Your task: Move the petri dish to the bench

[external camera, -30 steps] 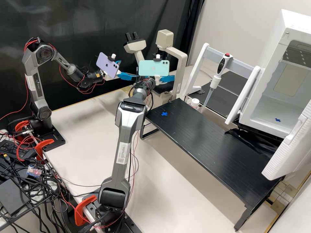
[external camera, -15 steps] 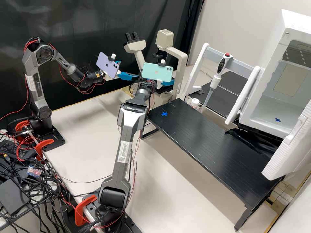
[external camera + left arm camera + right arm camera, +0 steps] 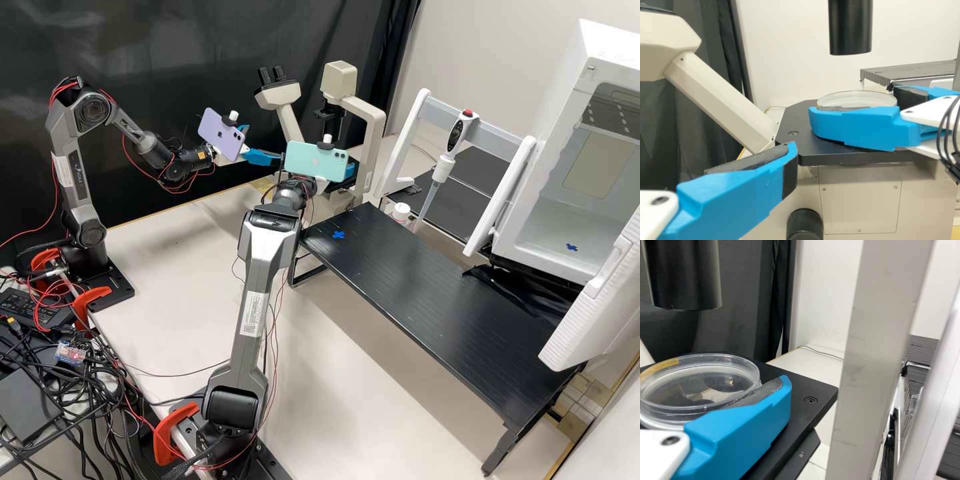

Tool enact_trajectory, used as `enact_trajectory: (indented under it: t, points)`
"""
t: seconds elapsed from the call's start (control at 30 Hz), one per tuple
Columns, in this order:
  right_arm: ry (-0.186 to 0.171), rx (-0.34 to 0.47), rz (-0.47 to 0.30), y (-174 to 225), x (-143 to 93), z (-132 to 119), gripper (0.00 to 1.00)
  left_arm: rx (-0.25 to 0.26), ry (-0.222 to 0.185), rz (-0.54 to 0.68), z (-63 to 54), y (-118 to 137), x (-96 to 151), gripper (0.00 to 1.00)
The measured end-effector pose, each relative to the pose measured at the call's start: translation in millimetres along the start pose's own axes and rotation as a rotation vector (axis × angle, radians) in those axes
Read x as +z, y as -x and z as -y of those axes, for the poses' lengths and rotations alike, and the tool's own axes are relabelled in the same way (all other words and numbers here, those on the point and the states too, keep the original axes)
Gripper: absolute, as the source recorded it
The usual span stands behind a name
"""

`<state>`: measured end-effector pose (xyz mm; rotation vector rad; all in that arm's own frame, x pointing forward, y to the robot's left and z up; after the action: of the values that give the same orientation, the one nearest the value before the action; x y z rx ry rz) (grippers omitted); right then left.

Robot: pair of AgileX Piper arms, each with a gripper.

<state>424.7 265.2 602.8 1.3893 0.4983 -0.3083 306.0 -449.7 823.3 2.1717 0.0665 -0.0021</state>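
Slip: If I lift with only one side bearing on the dish (image 3: pixel 857 98), I expect it to skid or tip off the stage (image 3: pixel 792 119); its smooth, round wall gives me little purchase.
Squeeze: Too much force could flex the thin plastic or pop a loose lid.
Column: My finger (image 3: pixel 747 427) sits between the dish and the upright (image 3: pixel 875 365), so a sideways pull-out could knock the scope.
Lens: The black tube (image 3: pixel 684 277) hangs above the stage; lifting too high before backing out might hit it.
Other arm: The left gripper (image 3: pixel 266 142) is near on my feed, so a careless swing could clip it.
Right gripper: I have it (image 3: pixel 854 106) closed around the dish, a finger on either side; I can't tell whether both pads press on the wall.
Left gripper: Parted and holding nothing, beside the stage.
Dish: It looks flat on the black stage, in front of the upright, away from the bench (image 3: pixel 433 300) and its blue cross (image 3: pixel 339 235).
Look: Round, shallow and see-through, its rim catching the light; a doubled edge suggests a lid.
Patch: A yellowish strip (image 3: pixel 662 367) marks the rim on one side.
Contents: I can't make out any through the glare.
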Motion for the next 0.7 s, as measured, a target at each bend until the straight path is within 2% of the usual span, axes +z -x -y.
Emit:
enact_trajectory:
  t: [0.7]
  points:
    - [-0.004,0.021,0.007,0.2,8.6,0.1,0.0,0.0,0.0,0.0,0.0,0.0,0.0,1.0]
